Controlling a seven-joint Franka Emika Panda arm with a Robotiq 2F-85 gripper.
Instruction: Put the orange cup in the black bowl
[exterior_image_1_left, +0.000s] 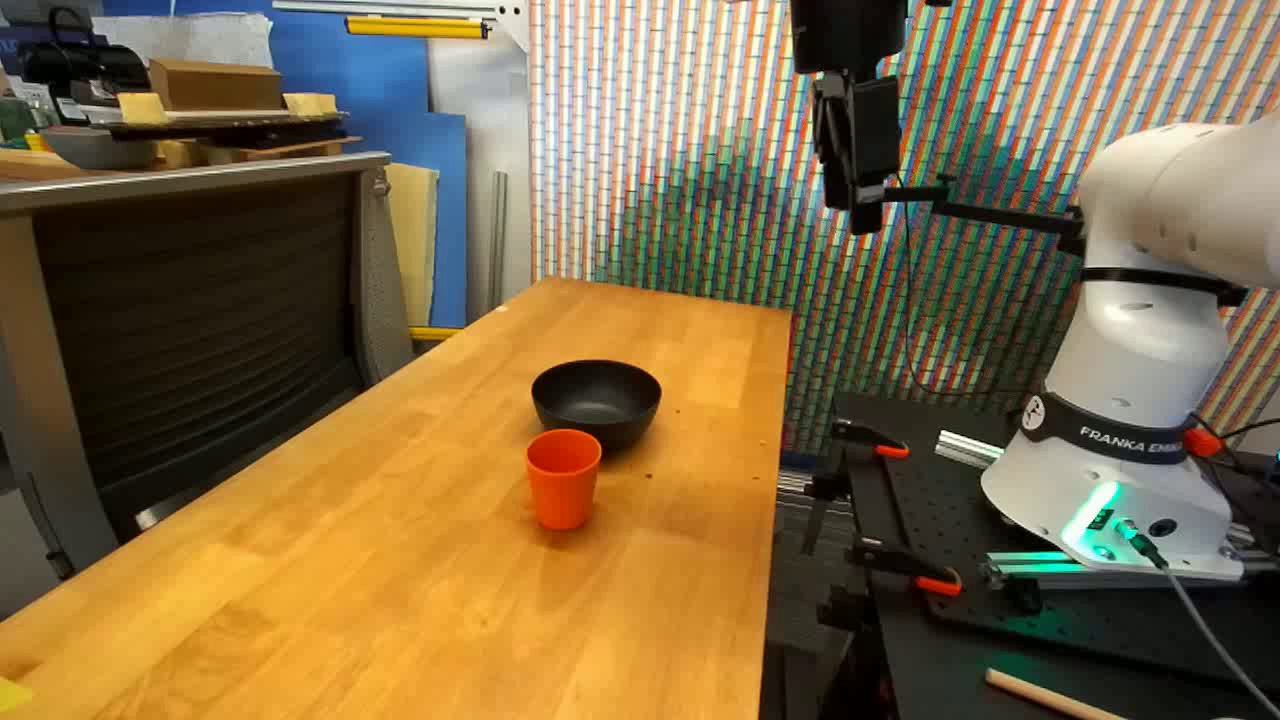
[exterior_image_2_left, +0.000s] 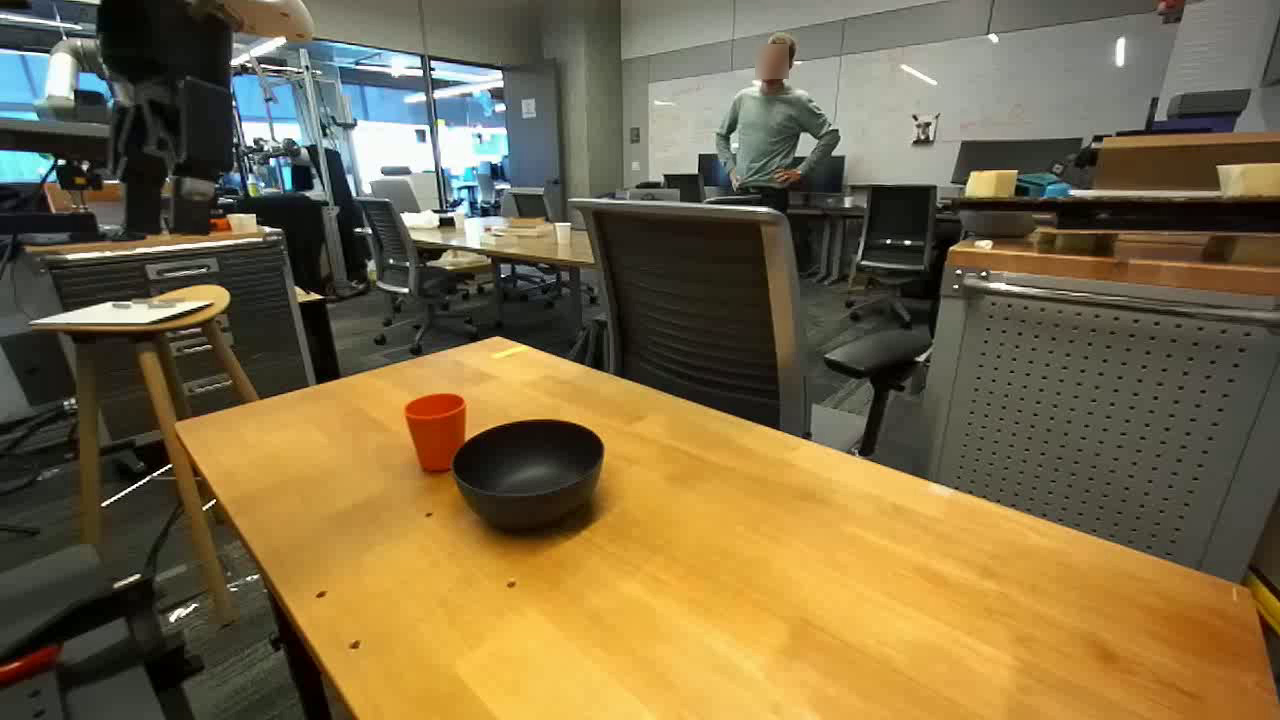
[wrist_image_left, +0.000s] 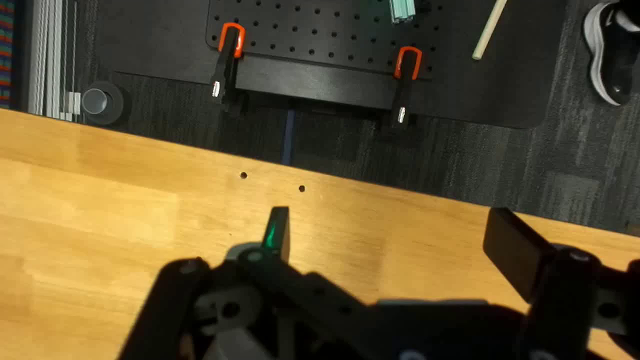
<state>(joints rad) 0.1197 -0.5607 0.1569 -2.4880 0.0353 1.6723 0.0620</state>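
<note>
The orange cup (exterior_image_1_left: 563, 485) stands upright on the wooden table, close beside the black bowl (exterior_image_1_left: 598, 395). In an exterior view the cup (exterior_image_2_left: 437, 432) is left of the bowl (exterior_image_2_left: 528, 475) and a little behind it. I cannot tell whether they touch. The bowl is upright and no object shows inside it. My gripper (exterior_image_1_left: 857, 205) hangs high above the table's robot-side edge, away from both. The gripper also shows in an exterior view (exterior_image_2_left: 160, 205). In the wrist view its fingers (wrist_image_left: 387, 230) are wide apart with nothing between them. Cup and bowl are out of the wrist view.
The wooden table (exterior_image_1_left: 420, 590) has its edge near the robot base (exterior_image_1_left: 1110, 480). Two clamps with orange tips (exterior_image_1_left: 935, 580) sit on the black mounting table. A desk chair (exterior_image_2_left: 700, 310) stands along the table's far side. A person (exterior_image_2_left: 770, 130) stands in the background.
</note>
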